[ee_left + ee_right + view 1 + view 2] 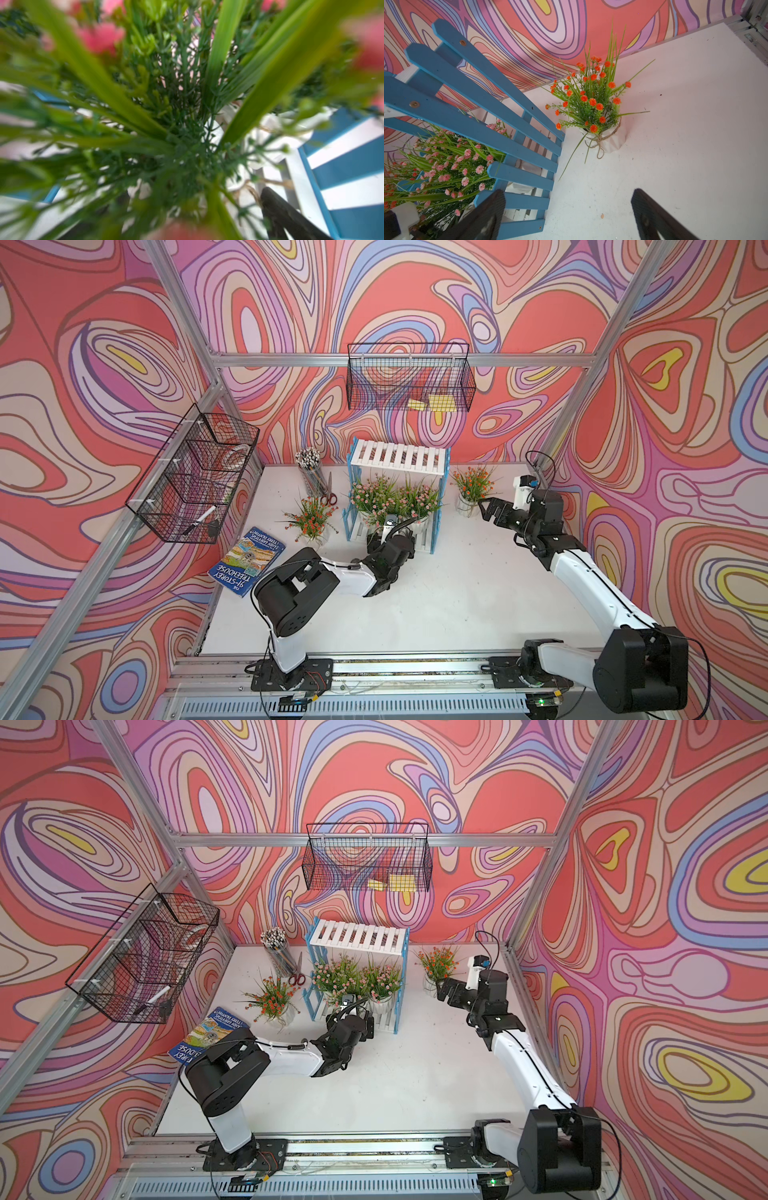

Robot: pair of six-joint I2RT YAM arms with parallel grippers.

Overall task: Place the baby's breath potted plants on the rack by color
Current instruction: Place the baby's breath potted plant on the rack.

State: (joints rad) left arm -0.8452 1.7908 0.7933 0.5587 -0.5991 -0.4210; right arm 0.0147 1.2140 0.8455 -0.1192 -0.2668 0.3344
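Note:
The rack (398, 456) stands at the back of the table, its top shelf bare. Pink-flowered baby's breath potted plants (371, 493) (419, 499) crowd its lower shelf. My left gripper (390, 537) is open at the front of that shelf. Pink-flowered foliage (182, 128) fills the left wrist view, and only one of the fingers (278, 212) shows, beside a white pot's twine. One orange-flowered plant (309, 518) sits on the table to the left of the rack. Another (471, 485) (593, 99) sits to the right. My right gripper (484, 506) (569, 193) is open and empty just short of its pot (610, 139).
A cup of pencils (311, 472) and red-handled scissors (330, 498) stand left of the rack. A blue book (249, 564) lies near the left table edge. Black wire baskets hang on the left wall (195, 477) and the back wall (409, 377).

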